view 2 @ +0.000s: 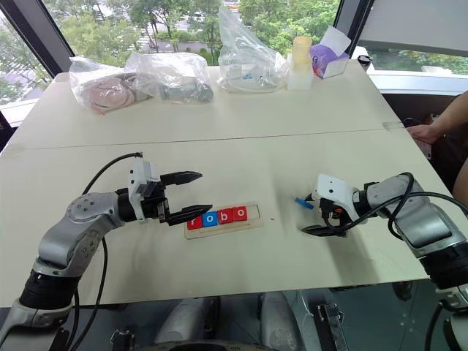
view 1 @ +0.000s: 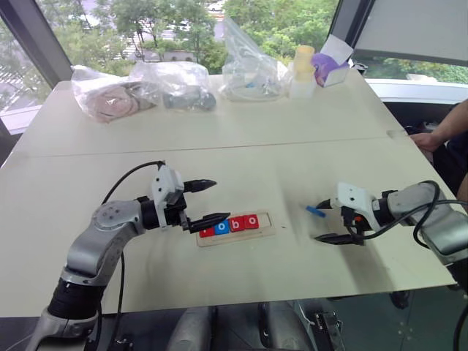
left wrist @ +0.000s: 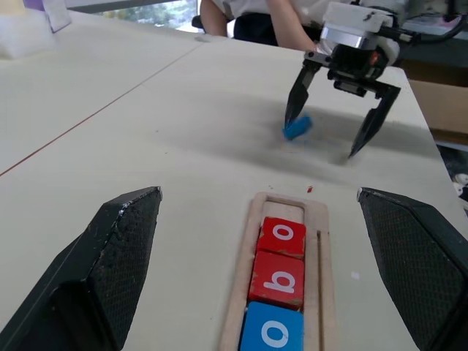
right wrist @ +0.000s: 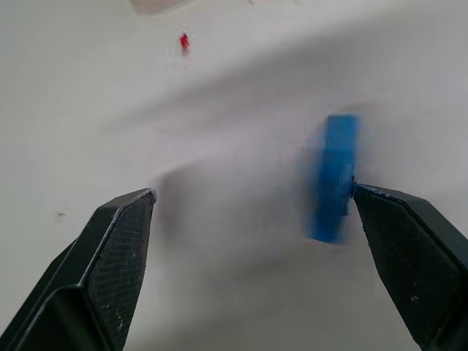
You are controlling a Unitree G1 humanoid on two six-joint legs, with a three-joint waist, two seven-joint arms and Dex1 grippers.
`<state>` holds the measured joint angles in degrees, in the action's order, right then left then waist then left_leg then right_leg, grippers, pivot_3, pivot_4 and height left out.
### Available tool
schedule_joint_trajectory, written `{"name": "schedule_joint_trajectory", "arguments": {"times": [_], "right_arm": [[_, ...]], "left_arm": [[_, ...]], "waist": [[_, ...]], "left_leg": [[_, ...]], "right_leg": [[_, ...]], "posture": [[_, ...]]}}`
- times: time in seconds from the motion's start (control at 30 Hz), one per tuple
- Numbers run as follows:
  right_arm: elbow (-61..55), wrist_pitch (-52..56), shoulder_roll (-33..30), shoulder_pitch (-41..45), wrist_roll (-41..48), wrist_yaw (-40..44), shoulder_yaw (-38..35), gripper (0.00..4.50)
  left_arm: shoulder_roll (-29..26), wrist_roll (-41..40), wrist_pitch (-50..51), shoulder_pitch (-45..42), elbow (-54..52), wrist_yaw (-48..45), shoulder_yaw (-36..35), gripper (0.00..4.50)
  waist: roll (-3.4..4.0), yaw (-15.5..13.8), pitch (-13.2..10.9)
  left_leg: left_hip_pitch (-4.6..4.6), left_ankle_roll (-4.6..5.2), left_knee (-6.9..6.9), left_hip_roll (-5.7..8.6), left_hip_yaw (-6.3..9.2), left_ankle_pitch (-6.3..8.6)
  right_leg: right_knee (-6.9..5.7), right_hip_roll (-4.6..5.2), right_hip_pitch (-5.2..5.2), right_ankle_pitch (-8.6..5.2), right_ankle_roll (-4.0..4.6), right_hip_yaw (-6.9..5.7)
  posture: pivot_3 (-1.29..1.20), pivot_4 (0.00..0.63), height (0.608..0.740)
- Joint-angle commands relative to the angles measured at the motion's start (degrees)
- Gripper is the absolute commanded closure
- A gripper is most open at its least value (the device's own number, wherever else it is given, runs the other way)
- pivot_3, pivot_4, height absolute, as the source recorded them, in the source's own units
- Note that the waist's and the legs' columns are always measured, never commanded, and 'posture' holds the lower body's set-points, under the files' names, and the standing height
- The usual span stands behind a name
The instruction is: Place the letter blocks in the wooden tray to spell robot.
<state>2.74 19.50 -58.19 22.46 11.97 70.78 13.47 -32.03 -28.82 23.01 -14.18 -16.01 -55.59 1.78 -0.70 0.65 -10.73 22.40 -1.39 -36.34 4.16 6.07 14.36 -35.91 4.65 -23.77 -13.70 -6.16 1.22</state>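
Note:
The wooden tray (view 1: 269, 228) lies at mid-table. In it sit a red block (view 2: 194, 222), a blue o (view 1: 222, 227), a red b (view 1: 238, 223) and a red o (view 1: 252, 220); the slot at its right end is bare. My left gripper (view 1: 218, 199) hovers open over the tray's left end, its lower finger partly covering the first red block. To the right, a blue letter block (view 1: 315, 211) stands on edge on the table, letter hidden. My right gripper (view 1: 319, 221) is open around it, with the block (right wrist: 333, 179) against one fingertip (right wrist: 365, 196).
Plastic bags (view 1: 175, 84) with items, a pale bottle (view 1: 303, 69) and a purple box (view 1: 327, 67) line the table's far side. A person's arm (view 1: 446, 128) rests at the table's right edge. A seam (view 1: 219, 146) crosses the table.

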Motion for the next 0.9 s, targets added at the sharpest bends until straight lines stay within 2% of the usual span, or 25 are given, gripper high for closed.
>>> {"name": "schedule_joint_trajectory", "arguments": {"times": [0.03,0.17,0.33,0.9], "right_arm": [[4.3,-3.4,2.2,2.9,-2.0,1.6,0.2,0.06],[7.6,-5.4,3.8,4.3,-3.7,2.9,0.3,0.06],[5.4,-5.0,3.7,3.7,-3.0,4.1,-1.0,0.06],[-12.7,6.5,2.0,-3.0,3.3,2.6,-8.1,0.06]], "left_arm": [[-0.2,-0.2,-1.0,0.0,-2.1,0.3,-0.5,0.0],[-0.3,-0.2,-1.0,0.1,-2.4,0.4,-0.5,0.0],[-0.4,-0.3,-0.9,0.3,-2.6,0.7,-0.6,0.0],[0.4,-0.1,-1.0,-0.4,-1.7,0.6,0.2,0.0]], "waist": [[0.0,0.1,0.0],[0.0,0.0,0.0],[0.01,0.0,0.0],[0.01,-0.1,0.0]], "left_leg": [[0.0,0.0,0.0,0.0,0.0,0.0],[-0.01,-0.02,-0.01,0.0,0.01,-0.01],[-0.01,-0.03,-0.02,0.0,0.02,-0.01],[0.01,-0.03,-0.01,0.01,0.04,0.0]], "right_leg": [[0.0,0.0,0.0,0.0,0.0,0.01],[-0.02,0.0,0.0,0.01,0.01,0.01],[-0.02,0.0,0.01,0.01,0.02,0.01],[-0.01,0.03,0.0,0.01,0.02,0.01]], "posture": [[0.0,0.15,0.74],[0.0,0.15,0.74],[0.0,0.15,0.74],[0.0,0.15,0.74]]}}
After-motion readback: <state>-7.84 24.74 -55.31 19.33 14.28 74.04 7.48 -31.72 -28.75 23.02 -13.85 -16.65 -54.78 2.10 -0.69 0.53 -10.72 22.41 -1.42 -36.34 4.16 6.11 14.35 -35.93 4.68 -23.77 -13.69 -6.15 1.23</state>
